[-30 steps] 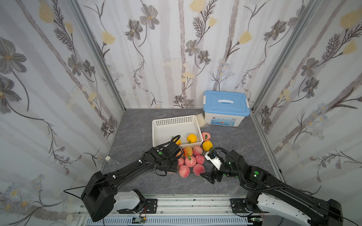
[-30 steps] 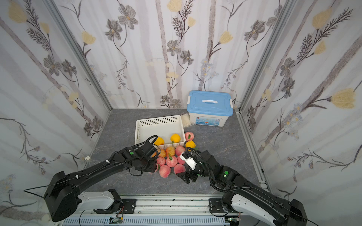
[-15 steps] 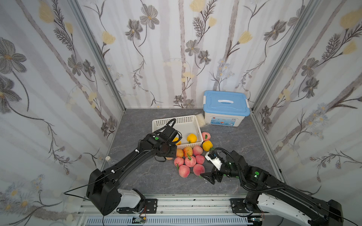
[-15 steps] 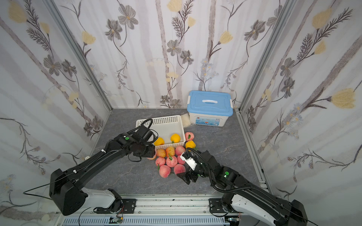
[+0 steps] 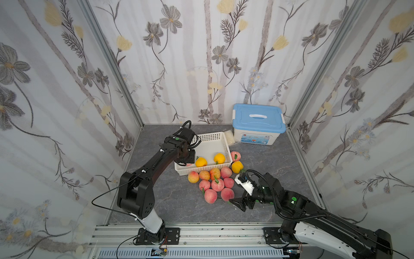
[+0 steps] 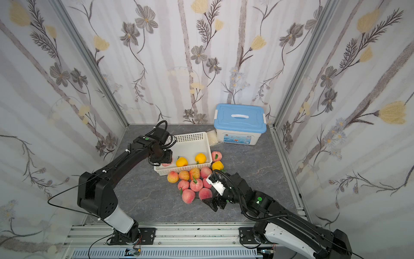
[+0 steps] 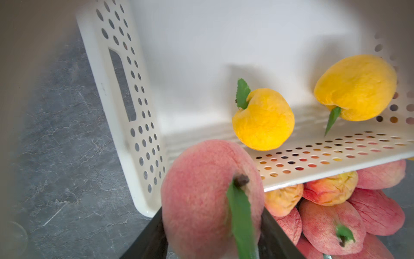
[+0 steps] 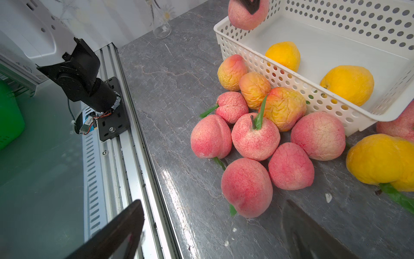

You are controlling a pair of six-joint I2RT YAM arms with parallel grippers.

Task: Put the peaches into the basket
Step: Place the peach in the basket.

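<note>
Over the tabletop, both top views: a shallow rectangular white perforated plastic basket sits mid-table on the grey marbled tabletop. A white storage box with a blue lid stands just behind its right end.
Left gripper: clasped on one round pink-blushed toy peach, poised over the basket's near-left corner and not yet let go.
Right gripper: jaws spread and empty, low over the table just beside the nearest pink peach of the loose pile.
Left wrist view: black fingers pinch the pink peach from both sides. Beyond it, two round yellow toy peaches lie on the basket floor by the near wall.
Right wrist view: the two dark fingers stand well apart with nothing between them. The loose peaches crowd against the basket's near wall.
Count, in the basket: two, both yellow.
Count, in the grip: one, pink.
Count, loose on the table: eleven. Nine form the cluster, three orange-tinged and six pink. One yellow and one pink lie by the basket's right end.
Count, other items: one basket, one lidded box, two arms.
Progress, as judged: early. Two of fourteen are placed, a third is about to be dropped in, and eleven remain to be picked up.
</note>
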